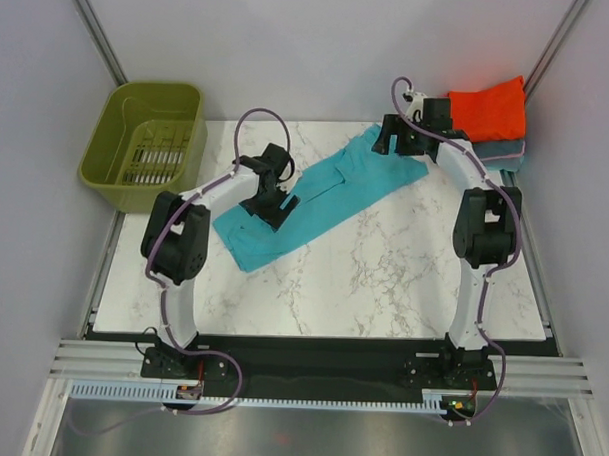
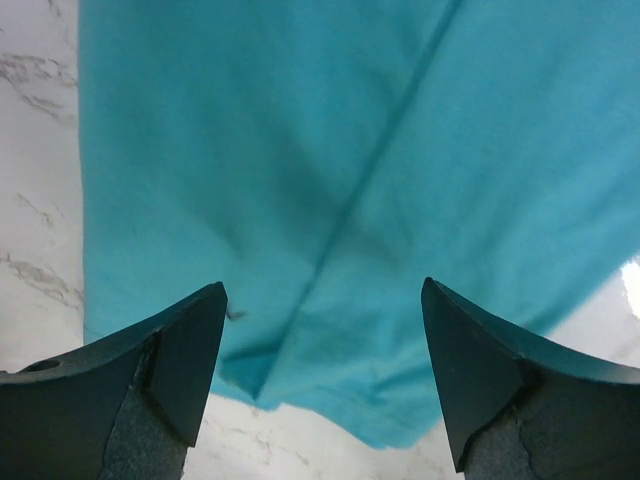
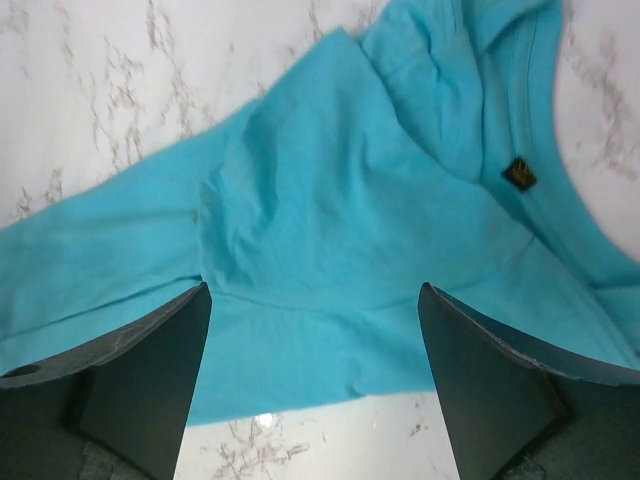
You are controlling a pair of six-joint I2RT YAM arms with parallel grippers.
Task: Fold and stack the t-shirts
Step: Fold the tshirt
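A teal t-shirt lies folded lengthwise in a long strip, slanting across the marble table from near left to far right. My left gripper is open above its lower end; the left wrist view shows the teal cloth and its hem between the spread fingers. My right gripper is open above the collar end; the right wrist view shows the collar with a small label. An orange-red folded shirt lies on a grey-blue folded one at the far right corner.
An olive-green plastic basket stands on the table's far left corner. The marble table ends at a dark strip near the arm bases. Grey walls close in the back and sides.
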